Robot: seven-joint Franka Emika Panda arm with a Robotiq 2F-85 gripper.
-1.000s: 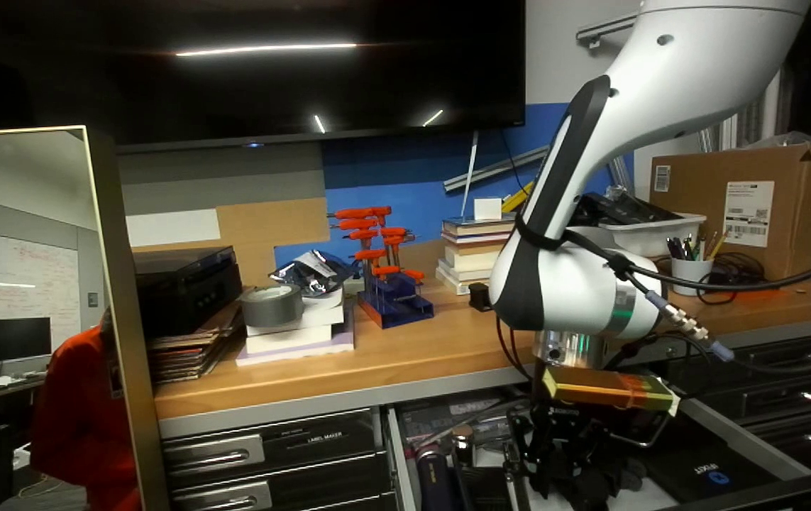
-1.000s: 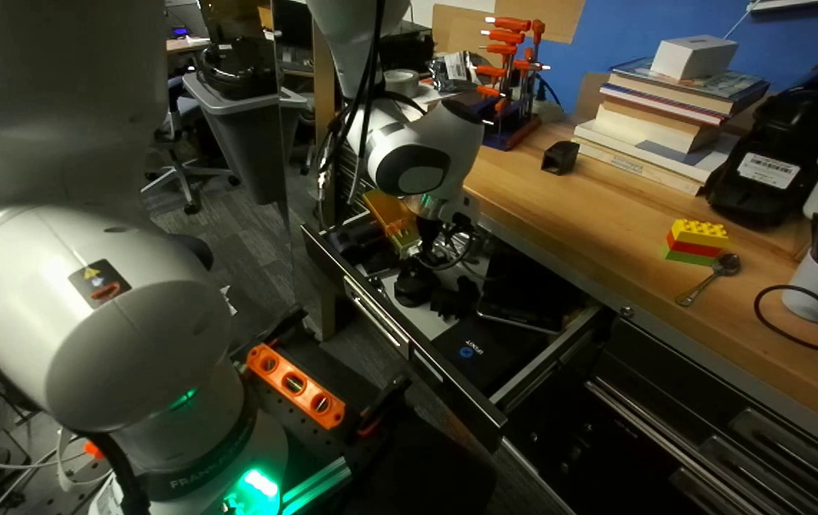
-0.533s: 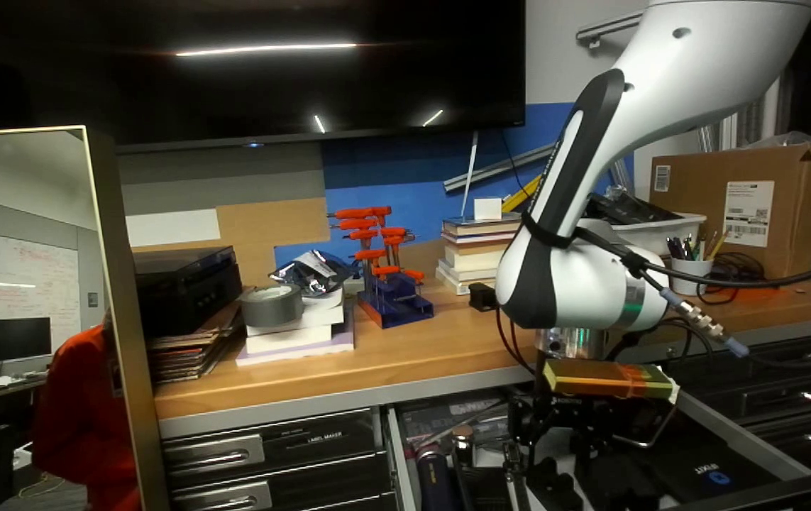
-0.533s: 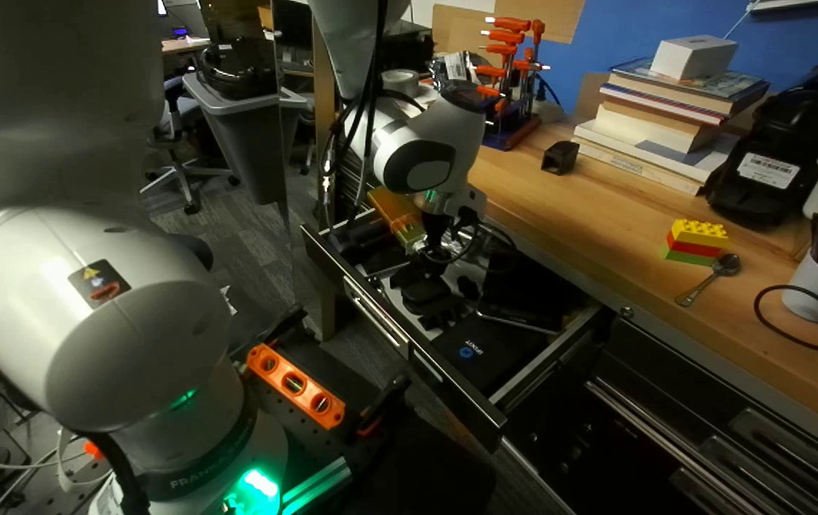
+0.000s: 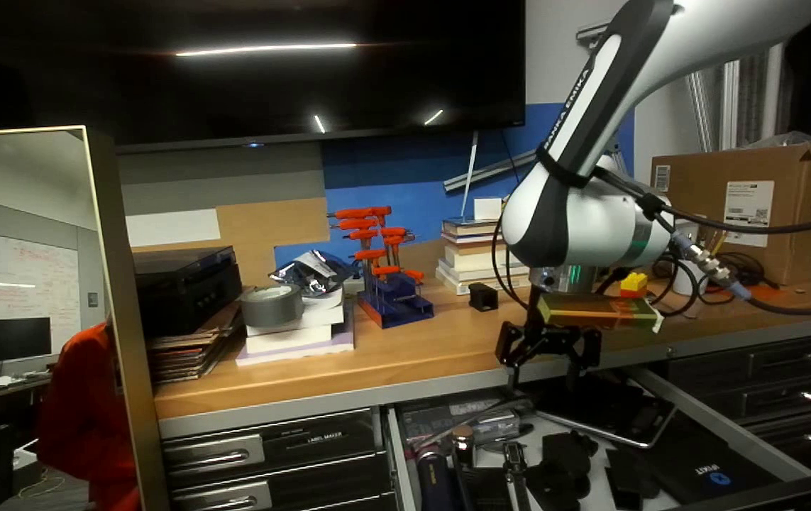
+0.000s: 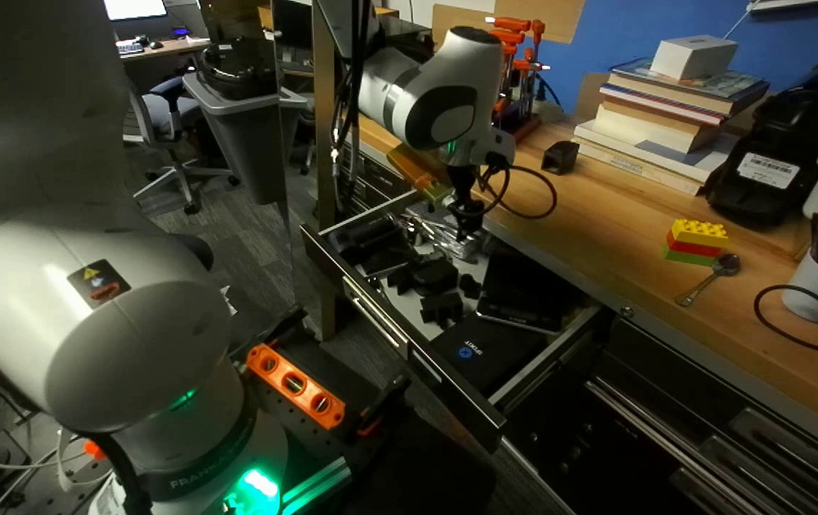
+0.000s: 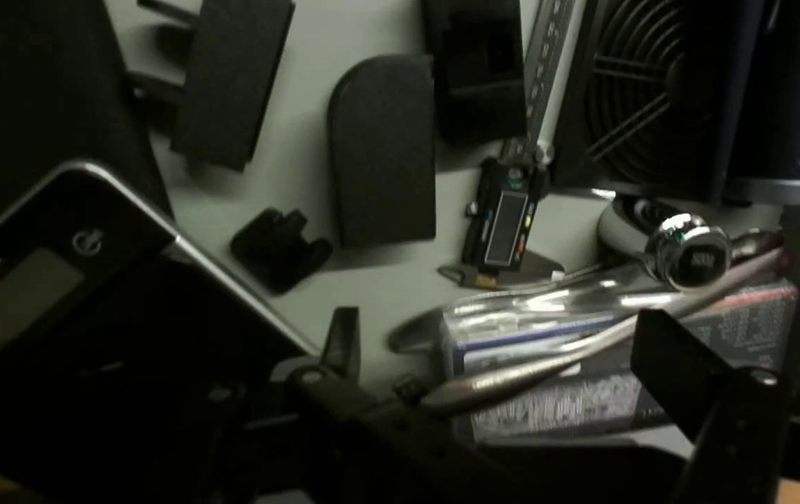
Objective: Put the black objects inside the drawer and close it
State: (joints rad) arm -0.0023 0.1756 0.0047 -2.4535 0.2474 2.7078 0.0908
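Drawer (image 6: 550, 357) stands open, black objects (image 7: 384, 154) and caliper (image 7: 506, 222) inside

"Where's the gripper (image 5: 543, 383)?"
"Over the pulled-out drawer (image 5: 746, 434), jaws apart."
"And the black objects (image 5: 568, 454)?"
"Several lie inside the drawer. One black block (image 5: 482, 297) sits on the wooden desktop (image 5: 440, 337), near the stacked books (image 5: 472, 259)."

in the wrist view, the rounded block (image 7: 382, 150) looks matt plastic; at its eight o'clock, a flat device (image 7: 106, 308) is glossy, its rim (image 7: 232, 283) smooth metal. the surface (image 6: 609, 222) is smooth, light grey drawer liner.
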